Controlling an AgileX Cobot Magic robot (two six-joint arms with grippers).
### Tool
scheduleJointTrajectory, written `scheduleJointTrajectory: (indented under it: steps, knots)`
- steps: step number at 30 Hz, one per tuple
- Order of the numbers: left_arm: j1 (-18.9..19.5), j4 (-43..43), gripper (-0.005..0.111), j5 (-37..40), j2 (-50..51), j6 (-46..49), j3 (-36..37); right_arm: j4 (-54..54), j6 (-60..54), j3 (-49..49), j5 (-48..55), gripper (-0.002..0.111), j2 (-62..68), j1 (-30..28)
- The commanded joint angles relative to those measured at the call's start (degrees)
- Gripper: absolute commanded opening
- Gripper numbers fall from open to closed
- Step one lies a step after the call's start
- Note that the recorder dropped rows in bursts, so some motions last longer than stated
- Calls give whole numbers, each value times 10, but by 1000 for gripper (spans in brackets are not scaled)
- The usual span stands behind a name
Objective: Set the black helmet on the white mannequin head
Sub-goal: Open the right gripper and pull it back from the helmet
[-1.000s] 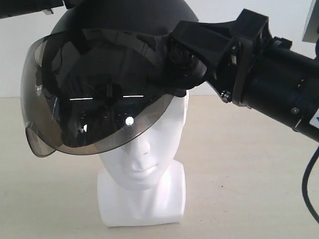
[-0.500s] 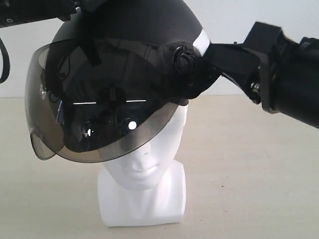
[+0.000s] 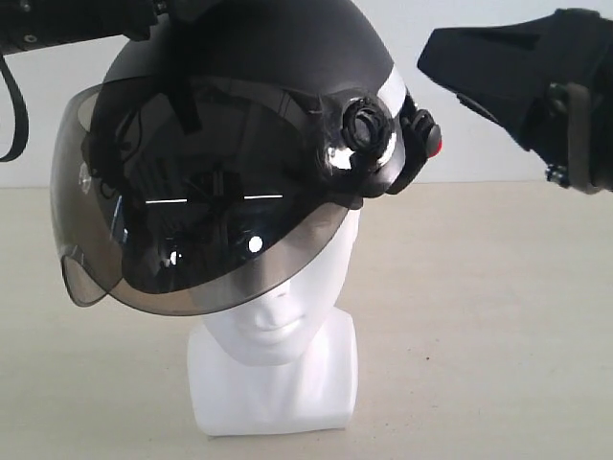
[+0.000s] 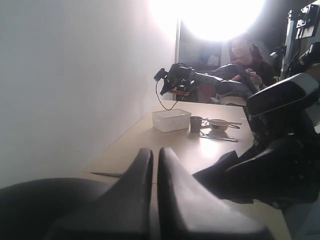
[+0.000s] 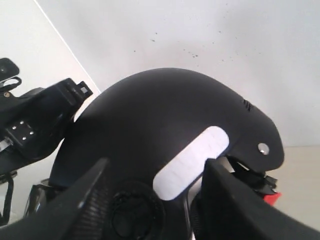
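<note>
Exterior view puts the black helmet in the upper middle of the frame, over the crown of the white mannequin head. The head's nose, mouth and block base show below the smoky visor, at lower centre on the table. The right end effector hangs in the upper right, fingers spread wide and empty, with bare wall between it and the shell. The helmet lies to its left and slightly lower, with the side pivot knob facing it. The left end effector has its fingers drawn almost together; whether they nip anything I cannot tell. That arm reaches the shell's top at upper left, so it is nearer. The helmet's front-to-back axis seems swung toward the lower left, off the face's line, so seating it likely needs a turn.
</note>
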Motion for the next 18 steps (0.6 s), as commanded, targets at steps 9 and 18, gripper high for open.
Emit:
scheduleJointTrajectory:
  steps: [9, 18]
  knots:
    - [-15, 139, 4, 38, 39, -36, 27, 22, -5, -4, 151, 53, -42, -3]
    - [-15, 140, 4, 41, 39, -40, 27, 47, -1, -59, 156, 53, 34, -3]
